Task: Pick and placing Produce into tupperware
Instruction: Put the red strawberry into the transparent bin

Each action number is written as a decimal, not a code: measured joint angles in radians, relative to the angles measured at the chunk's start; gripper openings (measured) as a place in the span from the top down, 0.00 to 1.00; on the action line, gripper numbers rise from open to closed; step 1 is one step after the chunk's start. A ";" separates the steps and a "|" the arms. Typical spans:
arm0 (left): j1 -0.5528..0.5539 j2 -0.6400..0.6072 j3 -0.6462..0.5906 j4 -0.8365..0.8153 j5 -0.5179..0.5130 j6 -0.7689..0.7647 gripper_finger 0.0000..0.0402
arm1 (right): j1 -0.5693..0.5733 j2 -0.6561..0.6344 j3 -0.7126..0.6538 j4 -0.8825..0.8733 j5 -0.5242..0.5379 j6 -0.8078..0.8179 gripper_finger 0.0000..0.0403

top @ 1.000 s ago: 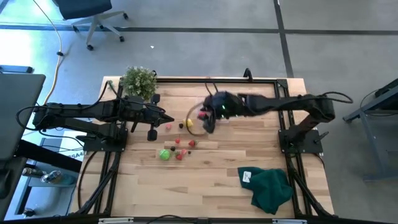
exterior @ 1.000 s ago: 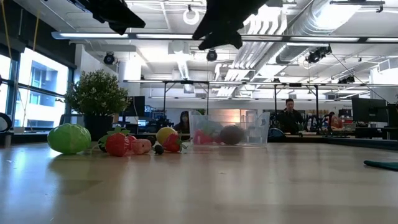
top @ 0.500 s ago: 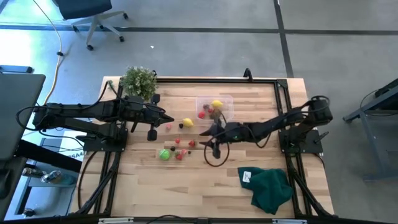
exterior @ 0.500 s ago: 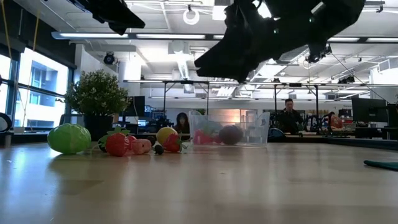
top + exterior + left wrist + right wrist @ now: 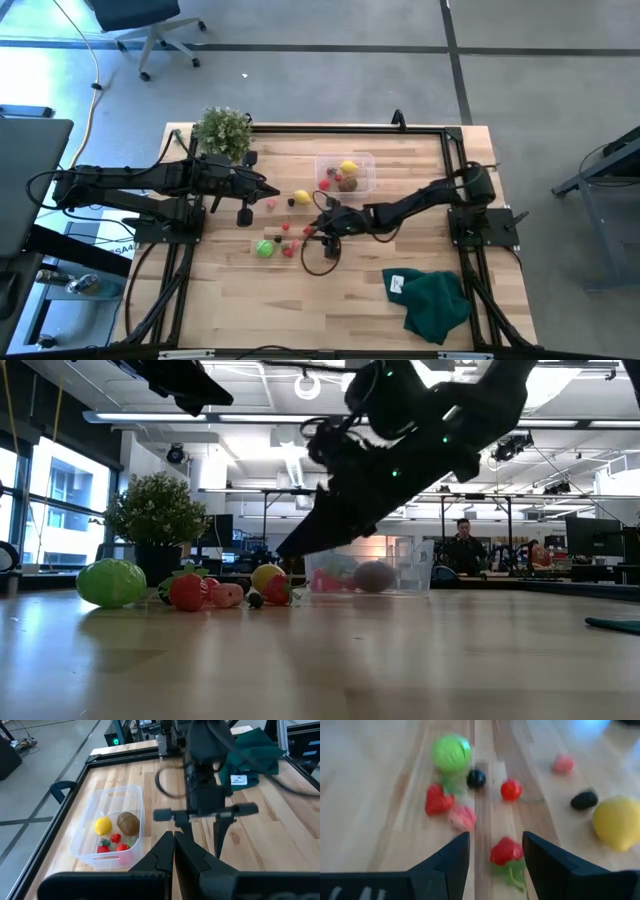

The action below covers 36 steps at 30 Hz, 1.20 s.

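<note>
The clear tupperware stands on the table at the far middle, with a yellow, a brown and red pieces in it; it also shows in the left wrist view. Loose produce lies left of it: a yellow lemon, a green ball, and several red pieces. My right gripper is open and low over this produce. Its fingers stand on either side of a red strawberry without touching it. My left gripper is shut and empty, held above the table at the left.
A potted plant stands at the far left corner. A dark green cloth lies near the front right. Bare wood lies along the near side. In the low view people show in the room behind the table.
My right gripper has gone from over the tupperware toward the near edge, then toward the table's left, and down to the loose produce. My left arm has kept still.
</note>
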<state>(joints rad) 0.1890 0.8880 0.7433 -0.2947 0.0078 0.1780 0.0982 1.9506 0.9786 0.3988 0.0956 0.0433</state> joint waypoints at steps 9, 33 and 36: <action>0.000 0.000 0.000 0.000 0.000 0.000 0.99 | -0.014 0.065 0.029 0.005 0.008 0.029 0.57; 0.000 0.000 0.000 0.000 0.000 0.000 0.99 | -0.020 0.083 0.028 0.014 0.009 0.072 0.38; 0.000 0.000 0.000 0.000 0.000 0.000 0.99 | -0.020 0.110 0.028 0.055 0.000 0.083 0.38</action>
<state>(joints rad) 0.1890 0.8880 0.7432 -0.2947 0.0077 0.1783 0.0783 2.0605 1.0069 0.4540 0.0952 0.1267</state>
